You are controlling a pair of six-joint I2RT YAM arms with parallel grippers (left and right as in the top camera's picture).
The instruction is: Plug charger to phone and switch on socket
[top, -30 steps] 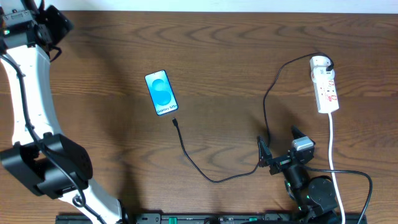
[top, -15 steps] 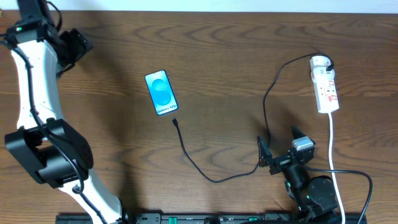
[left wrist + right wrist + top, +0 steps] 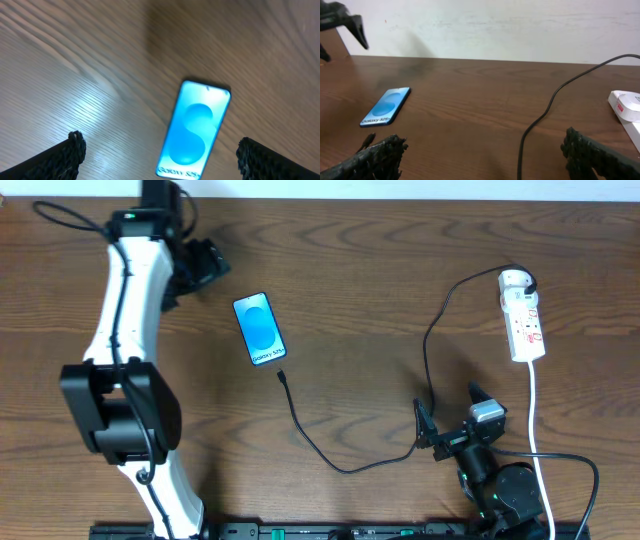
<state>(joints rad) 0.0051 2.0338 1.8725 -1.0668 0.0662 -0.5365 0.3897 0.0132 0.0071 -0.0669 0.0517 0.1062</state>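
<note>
The phone (image 3: 259, 329) lies flat on the table, blue screen up; it also shows in the left wrist view (image 3: 195, 131) and the right wrist view (image 3: 385, 106). The charger cable (image 3: 345, 465) runs from its tip (image 3: 282, 375), just below the phone, in a loop up to the socket (image 3: 524, 315), a white power strip at the right. My left gripper (image 3: 205, 265) is open and empty, up and left of the phone (image 3: 160, 155). My right gripper (image 3: 447, 420) is open and empty at the near right, beside the cable (image 3: 482, 155).
The socket's white cord (image 3: 534, 415) runs down the right side past my right arm. A white wall (image 3: 495, 25) stands behind the table's far edge. The left arm (image 3: 125, 340) stretches along the left side of the wooden table (image 3: 360, 270).
My left arm has swung right from the far left corner, bringing its gripper close to the phone's upper left. The right arm, phone, cable and socket have not moved.
</note>
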